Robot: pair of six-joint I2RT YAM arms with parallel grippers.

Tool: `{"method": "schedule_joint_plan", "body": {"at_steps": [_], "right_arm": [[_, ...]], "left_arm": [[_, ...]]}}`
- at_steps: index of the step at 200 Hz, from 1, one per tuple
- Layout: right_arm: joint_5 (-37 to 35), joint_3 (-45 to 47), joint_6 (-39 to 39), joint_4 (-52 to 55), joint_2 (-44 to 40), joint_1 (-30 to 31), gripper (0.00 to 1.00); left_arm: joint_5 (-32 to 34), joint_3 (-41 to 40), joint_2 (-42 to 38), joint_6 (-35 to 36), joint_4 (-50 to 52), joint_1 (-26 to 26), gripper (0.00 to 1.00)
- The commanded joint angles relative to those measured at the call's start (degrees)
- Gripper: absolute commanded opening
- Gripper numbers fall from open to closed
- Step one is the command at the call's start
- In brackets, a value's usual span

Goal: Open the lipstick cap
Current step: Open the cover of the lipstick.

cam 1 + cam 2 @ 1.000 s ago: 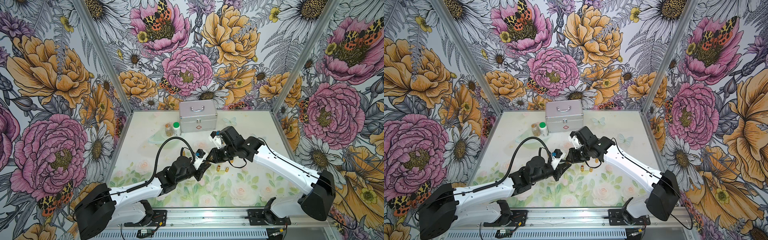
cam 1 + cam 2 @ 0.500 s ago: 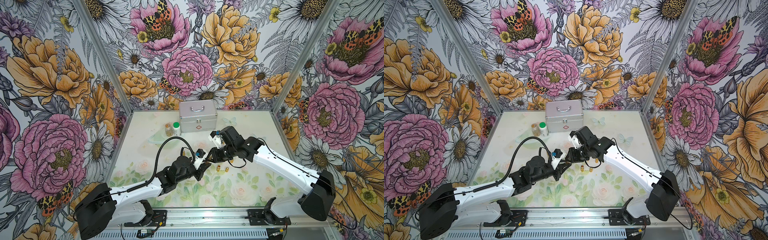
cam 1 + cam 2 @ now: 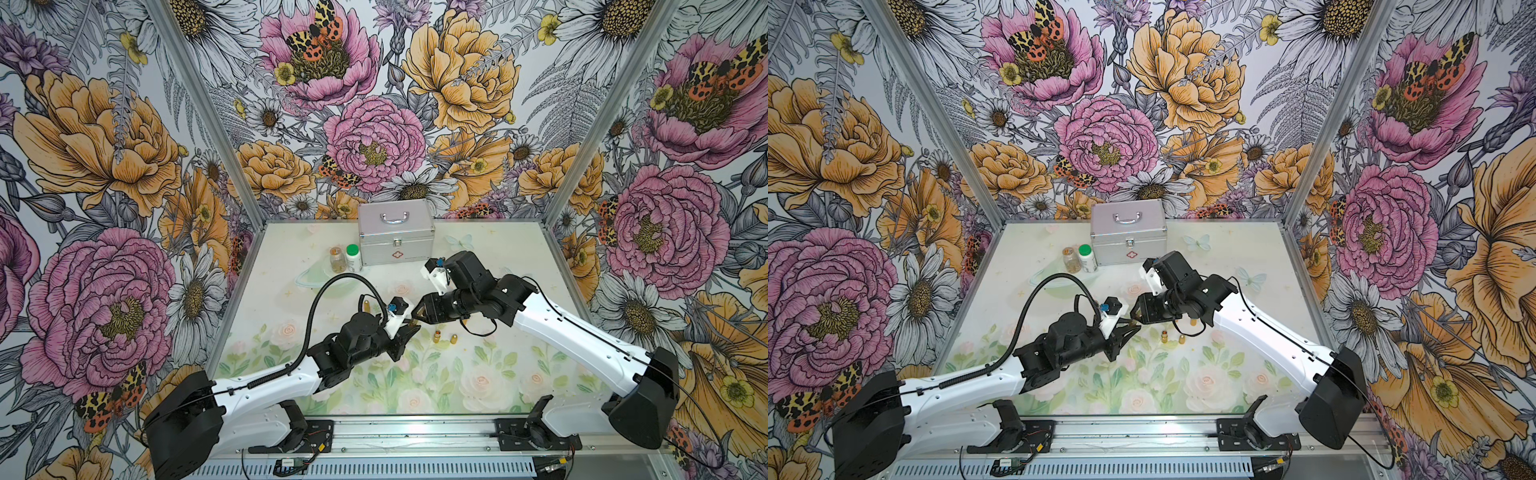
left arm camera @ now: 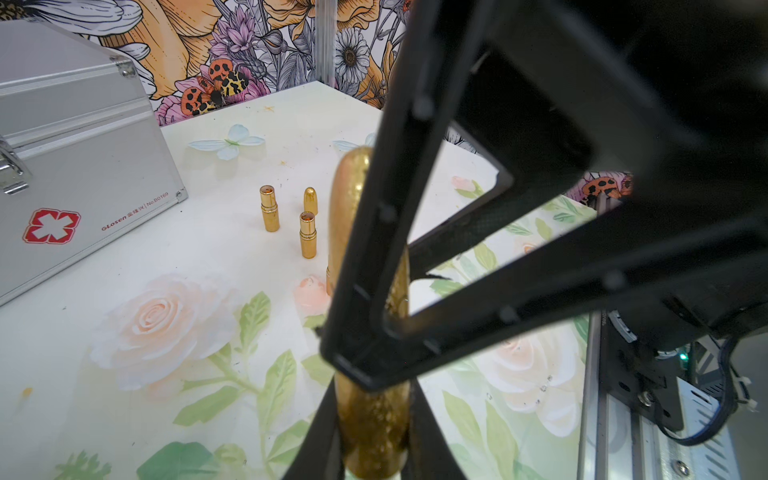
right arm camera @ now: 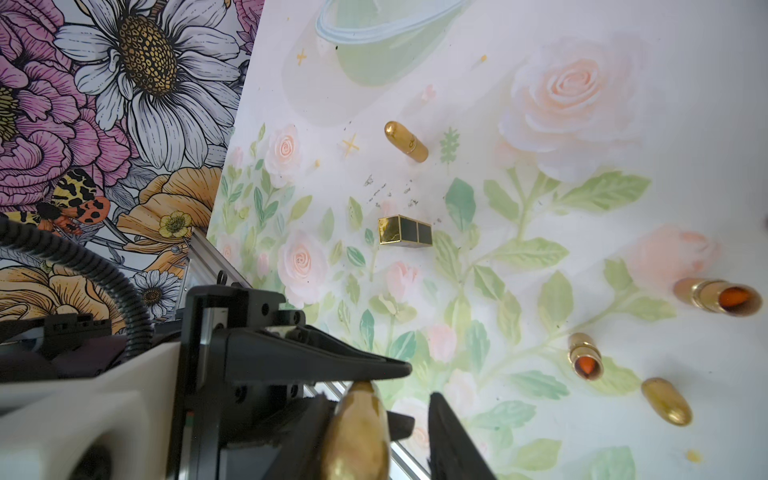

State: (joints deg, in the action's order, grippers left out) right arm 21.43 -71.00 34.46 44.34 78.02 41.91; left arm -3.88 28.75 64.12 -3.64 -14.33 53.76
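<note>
A gold lipstick (image 4: pixel 352 195) is held upright, at a tilt, above the table between the two arms. My left gripper (image 4: pixel 374 436) is shut on its base end. The rounded cap end (image 5: pixel 357 432) lies between the fingers of my right gripper (image 5: pixel 378 415), which stand open: one finger is against the cap and the other finger (image 5: pixel 453 440) is clear of it. In both top views the two grippers meet tip to tip over the middle of the table, left gripper (image 3: pixel 409 330) (image 3: pixel 1127 329) and right gripper (image 3: pixel 419 316) (image 3: pixel 1136 316), and the lipstick is mostly hidden there.
Two uncapped gold lipsticks (image 4: pixel 269 208) (image 4: pixel 308 235) and a loose gold cap (image 4: pixel 310 200) stand just beyond the grippers. Another gold lipstick (image 5: pixel 405 141) and a black-and-gold square one (image 5: pixel 405 230) lie on the mat. A silver case (image 3: pixel 395 237) and two bottles (image 3: pixel 336 259) (image 3: pixel 353 257) stand at the back.
My right gripper's fingers have parted from the cap end they were shut on. Neither arm has visibly moved, and the left gripper keeps its hold.
</note>
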Motion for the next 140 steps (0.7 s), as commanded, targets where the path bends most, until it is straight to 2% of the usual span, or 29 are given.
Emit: {"method": "schedule_joint_plan", "body": {"at_steps": [1,20,38,87,140], "right_arm": [[-1.6,-2.1,-1.0,-0.7,-1.5,-0.3,0.42],[-1.9,-2.3,-1.2,-0.8,-1.4,-0.3,0.42],[-1.5,-2.6,-1.1,-0.8,-1.0,-0.3,0.36],[-0.4,-2.1,-1.2,-0.9,0.4,-0.3,0.31],[0.0,-0.9,-0.8,-2.5,0.8,-0.3,0.27]], "left_arm": [[0.8,0.6,-1.1,0.3,2.4,-0.4,0.00],[0.3,1.0,-1.1,0.5,2.7,-0.3,0.00],[0.3,1.4,-1.0,0.6,2.9,-0.2,0.00],[0.7,2.3,-0.8,0.8,3.3,-0.2,0.00],[0.4,2.9,-0.8,1.0,3.3,-0.1,0.00]]}}
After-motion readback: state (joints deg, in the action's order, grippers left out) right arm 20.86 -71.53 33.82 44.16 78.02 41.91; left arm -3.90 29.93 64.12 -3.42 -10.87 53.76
